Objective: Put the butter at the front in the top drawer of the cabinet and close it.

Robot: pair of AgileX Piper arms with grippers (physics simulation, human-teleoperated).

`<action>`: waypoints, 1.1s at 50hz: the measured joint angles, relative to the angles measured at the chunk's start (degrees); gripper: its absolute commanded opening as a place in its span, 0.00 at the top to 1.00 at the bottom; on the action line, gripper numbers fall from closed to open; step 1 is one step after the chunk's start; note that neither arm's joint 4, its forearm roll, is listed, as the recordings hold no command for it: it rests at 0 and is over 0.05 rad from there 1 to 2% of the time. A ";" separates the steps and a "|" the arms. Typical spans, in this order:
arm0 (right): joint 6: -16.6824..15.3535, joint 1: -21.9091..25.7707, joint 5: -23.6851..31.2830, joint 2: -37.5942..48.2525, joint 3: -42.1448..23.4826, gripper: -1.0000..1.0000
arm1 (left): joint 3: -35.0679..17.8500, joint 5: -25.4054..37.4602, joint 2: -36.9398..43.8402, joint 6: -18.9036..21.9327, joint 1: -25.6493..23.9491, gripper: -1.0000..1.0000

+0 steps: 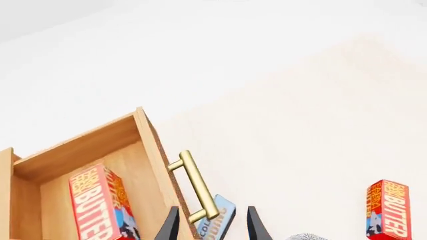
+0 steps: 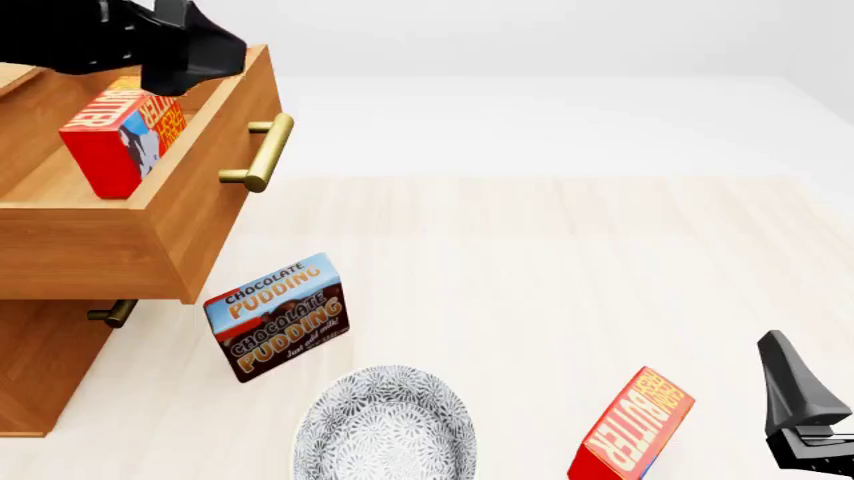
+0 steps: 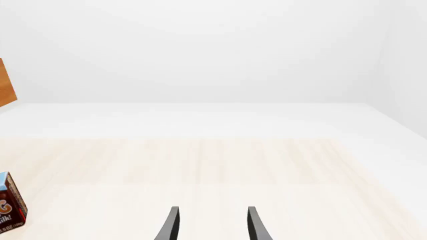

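The cabinet [image 2: 54,370] stands at the far left with its top drawer [image 2: 180,235] pulled out. One butter box [image 2: 118,140] stands inside the drawer on its floor, also seen as butter [image 1: 100,207] in the left wrist view. A second, identical butter box [image 2: 634,428] stands on the table near the front, right of centre. My left gripper [image 1: 212,227] hovers open and empty above the drawer's front and its brass handle [image 1: 197,185]. At the front right my right gripper [image 3: 212,225] is open and empty, beside the table's butter box.
A Chocolate Pudding box [image 2: 276,315] stands on the table just below the open drawer's front. A patterned grey plate [image 2: 384,428] lies at the front centre. The lower drawer's handle [image 2: 114,312] shows under the open drawer.
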 measured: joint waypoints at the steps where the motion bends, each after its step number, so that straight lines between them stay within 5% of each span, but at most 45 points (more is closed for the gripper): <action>1: 0.00 0.00 0.00 0.00 0.00 0.00 | -0.13 -0.30 0.45 -0.13 -0.49 0.00; 28: 0.00 0.00 0.00 0.00 0.00 0.00 | -3.90 -10.87 15.76 -6.20 -11.63 0.00; 55: 0.00 0.00 0.00 0.00 0.00 0.00 | -1.37 -25.12 28.02 -13.18 -14.69 0.00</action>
